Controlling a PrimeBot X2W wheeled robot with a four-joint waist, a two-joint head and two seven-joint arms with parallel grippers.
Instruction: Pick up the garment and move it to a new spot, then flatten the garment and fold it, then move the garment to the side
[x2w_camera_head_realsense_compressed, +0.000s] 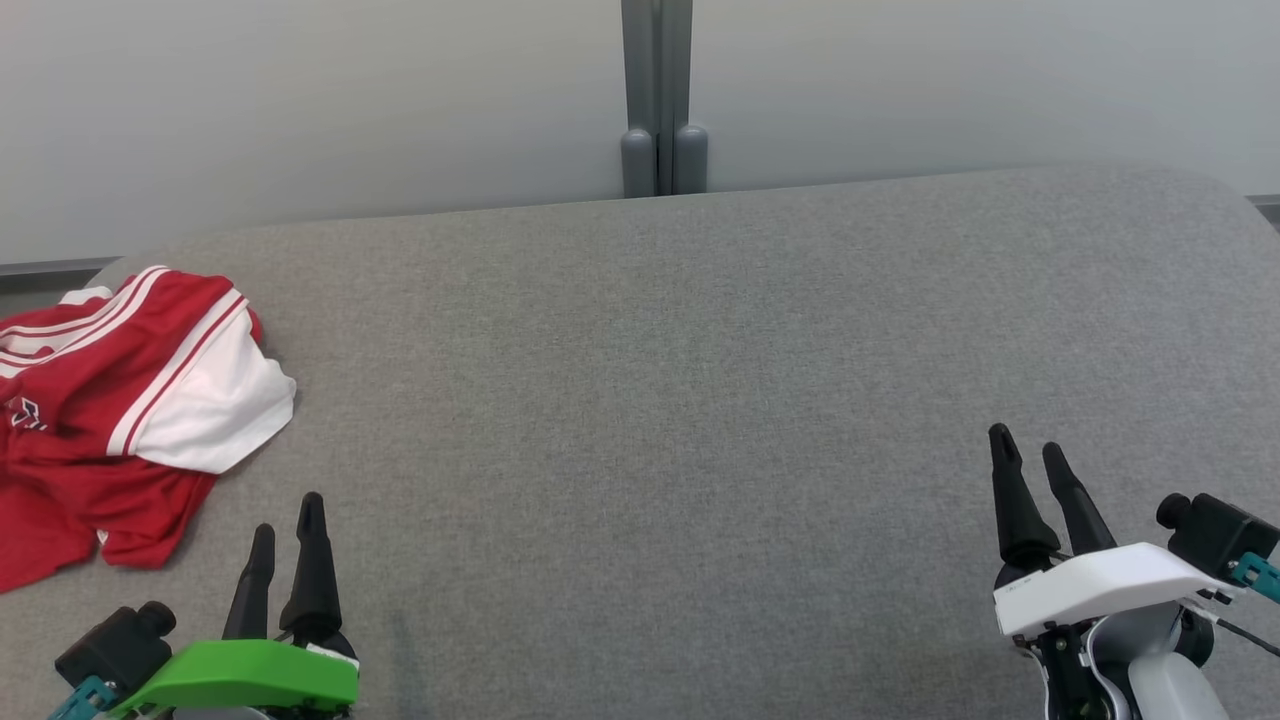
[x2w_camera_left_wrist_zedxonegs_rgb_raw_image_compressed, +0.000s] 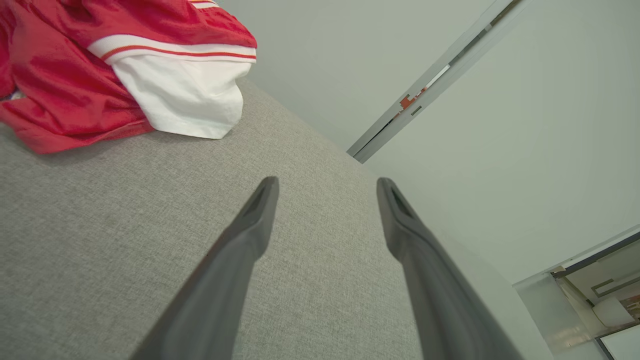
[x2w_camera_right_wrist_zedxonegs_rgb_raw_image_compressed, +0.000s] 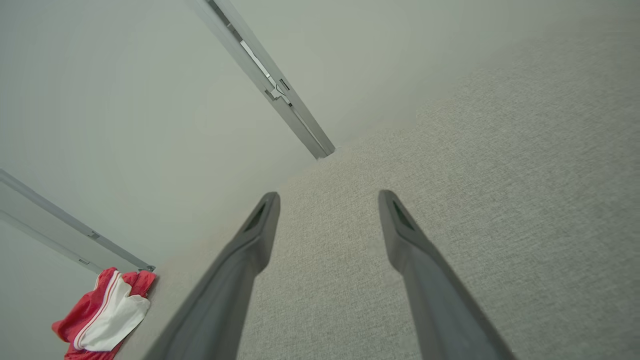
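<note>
- garment (x2w_camera_head_realsense_compressed: 120, 400): red and white sports piece, crumpled in a heap at the far left of the grey padded table (x2w_camera_head_realsense_compressed: 650, 400). part of it runs out of the head view on the left, so whether it overhangs that side cannot be told.
- left gripper (x2w_camera_head_realsense_compressed: 287, 515): fingers spread wide, nothing between them. it is near the garment's lower hem but apart from it.
- right gripper (x2w_camera_head_realsense_compressed: 1025, 440): fingers also spread, holding nothing. it hovers low at the right side of the table, well apart from the garment.
- risk: the heap is layered, so a pinch on the top fold alone would likely lift one layer and drag the rest in a twist. that would make the flattening harder.
- risk: the fabric looks thin and slick. a shallow bite near the white panel could slip out on the lift.
- risk: the garment sits by the table's left side and rounded far corner. a nudge from a descending finger could push it toward that edge.
- risk: if the right arm is wanted, it must reach across the table and could cross the left arm's path.
- room: a broad stretch of bare grey surface lies between the grippers, a good new spot.
- limits: the wall (x2w_camera_head_realsense_compressed: 300, 100) and a grey post (x2w_camera_head_realsense_compressed: 657, 100) stand close behind the far edge, so lifts should stay short of them.
</note>
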